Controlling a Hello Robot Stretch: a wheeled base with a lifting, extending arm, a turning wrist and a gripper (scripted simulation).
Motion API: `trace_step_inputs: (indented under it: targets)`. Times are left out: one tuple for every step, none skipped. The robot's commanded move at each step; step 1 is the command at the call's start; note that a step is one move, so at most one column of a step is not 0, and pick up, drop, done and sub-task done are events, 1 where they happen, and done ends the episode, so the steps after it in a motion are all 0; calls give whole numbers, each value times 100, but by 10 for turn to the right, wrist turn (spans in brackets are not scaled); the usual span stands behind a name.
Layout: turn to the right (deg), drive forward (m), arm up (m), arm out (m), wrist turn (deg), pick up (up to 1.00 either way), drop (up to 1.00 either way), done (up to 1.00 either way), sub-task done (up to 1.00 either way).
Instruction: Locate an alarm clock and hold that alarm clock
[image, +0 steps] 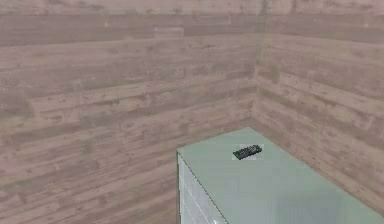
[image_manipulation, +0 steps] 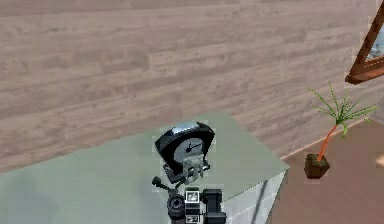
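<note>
In the arm side view the arm (image_manipulation: 197, 212) rises from the bottom edge, where the frame cuts it off; at its far end sit two small white squares (image_manipulation: 192, 207) whose black marks are too small to read; just left and above them is the gripper (image_manipulation: 170, 184), a dark cluster whose thin fingers are hard to tell apart from what lies behind. Directly beyond it is the alarm clock (image_manipulation: 185, 146), upright, with a dark rounded body, a pale face and two dark hands; any numerals on the face are too small to read; its foot is hidden behind the gripper, so it cannot be told whether it rests on the surface or whether the gripper has hold of it. The clock is seen against a pale grey-green cabinet top (image_manipulation: 90, 180), cut off at the bottom edge. Past the cabinet's right corner lies reddish-brown floor (image_manipulation: 350, 195) with a potted plant (image_manipulation: 322, 160) on it; a framed thing (image_manipulation: 368, 50) is cut by the top right corner, picture or mirror unclear; a plank wall (image_manipulation: 120, 70) closes the back.

In the forward view a pale top (image: 300, 190) is cut off at the bottom right; near its far edge lies a small dark flat thing (image: 246, 152), too small to name; wooden walls (image: 110, 90) stand behind.
</note>
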Motion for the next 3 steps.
trace_step_inputs:
  targets:
    - [0, 0, 0, 0, 0, 100, 0, 0, 0]
    - [0, 0, 10, 0, 0, 0, 0, 0, 0]
    - [0, 0, 0, 0, 0, 0, 0, 100, 0]
